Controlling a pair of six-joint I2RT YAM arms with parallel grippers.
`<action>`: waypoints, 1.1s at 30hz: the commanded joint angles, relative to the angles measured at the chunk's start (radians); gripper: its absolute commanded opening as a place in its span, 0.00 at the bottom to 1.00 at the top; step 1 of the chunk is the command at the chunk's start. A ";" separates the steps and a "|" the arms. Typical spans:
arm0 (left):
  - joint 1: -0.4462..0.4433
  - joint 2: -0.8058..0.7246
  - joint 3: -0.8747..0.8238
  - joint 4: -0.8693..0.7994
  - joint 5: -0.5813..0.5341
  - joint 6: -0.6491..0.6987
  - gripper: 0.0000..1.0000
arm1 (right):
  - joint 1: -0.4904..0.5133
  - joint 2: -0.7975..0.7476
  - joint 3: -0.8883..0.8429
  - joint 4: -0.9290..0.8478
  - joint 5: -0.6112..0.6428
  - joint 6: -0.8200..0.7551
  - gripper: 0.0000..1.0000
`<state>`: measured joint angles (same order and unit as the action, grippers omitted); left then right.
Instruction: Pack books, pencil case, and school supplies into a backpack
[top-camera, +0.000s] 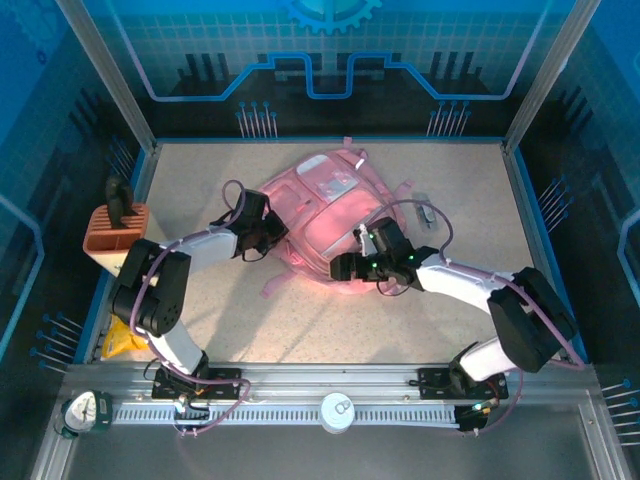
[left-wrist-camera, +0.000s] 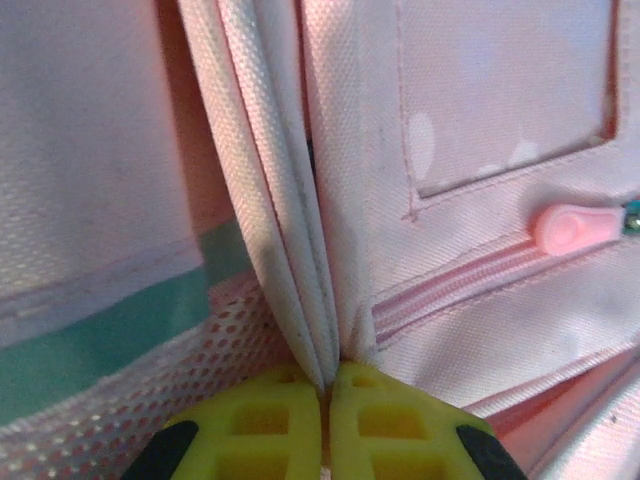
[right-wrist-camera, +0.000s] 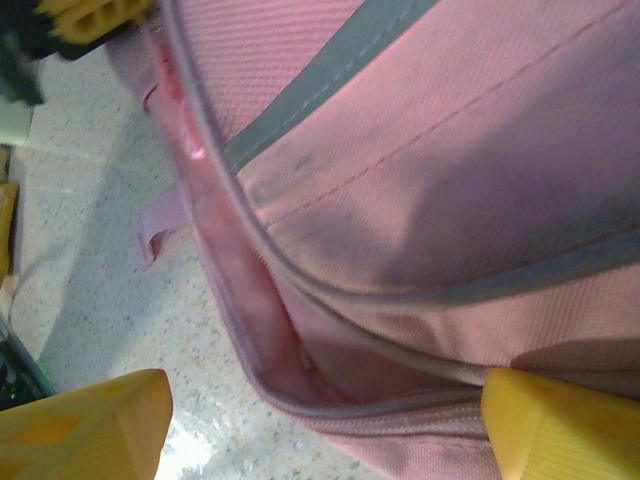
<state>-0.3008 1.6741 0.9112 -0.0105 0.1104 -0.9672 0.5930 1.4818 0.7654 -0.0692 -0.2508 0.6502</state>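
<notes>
The backpack (top-camera: 325, 215) lies flat in the middle of the table (top-camera: 400, 330), a little toward the far side, with both arms working at its edges. The left gripper (top-camera: 268, 240) is at its left side and the right gripper (top-camera: 345, 265) at its near right edge. I judge the task to be at a late stage: the bag is being held and closed, nothing is going into it, and the books and the pencil case are most likely packed already. An orange holder (top-camera: 118, 228) stands at the left edge of the table. A yellow thing (top-camera: 120, 340) lies at the near left corner, partly behind the left arm, and I cannot tell whether it is a book. A small pale thing (top-camera: 425, 212) just right of the bag is too small to name. The left wrist view adds what the overhead view cannot: the left gripper (left-wrist-camera: 326, 385) is pinched tight on a folded edge of the backpack (left-wrist-camera: 480, 110), beside white mesh (left-wrist-camera: 240, 330) and below a pink zip pull (left-wrist-camera: 565, 228). The right wrist view shows the right gripper (right-wrist-camera: 320, 400) spread wide and holding nothing, with the backpack (right-wrist-camera: 430, 150) between its tips, where a piped seam seems to gape slightly.
</notes>
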 joint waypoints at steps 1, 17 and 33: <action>-0.024 -0.087 -0.028 -0.001 0.017 -0.015 0.00 | -0.074 0.072 0.098 -0.007 0.017 -0.053 0.82; -0.212 -0.224 -0.166 0.065 -0.074 -0.217 0.00 | -0.162 0.131 0.401 -0.334 0.131 -0.213 0.86; -0.213 -0.239 -0.190 0.110 -0.054 -0.266 0.00 | 0.174 0.003 0.186 -0.243 0.181 -0.117 0.77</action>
<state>-0.4957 1.4761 0.7353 0.0666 0.0151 -1.2327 0.7208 1.4712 0.9779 -0.3981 -0.0158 0.4820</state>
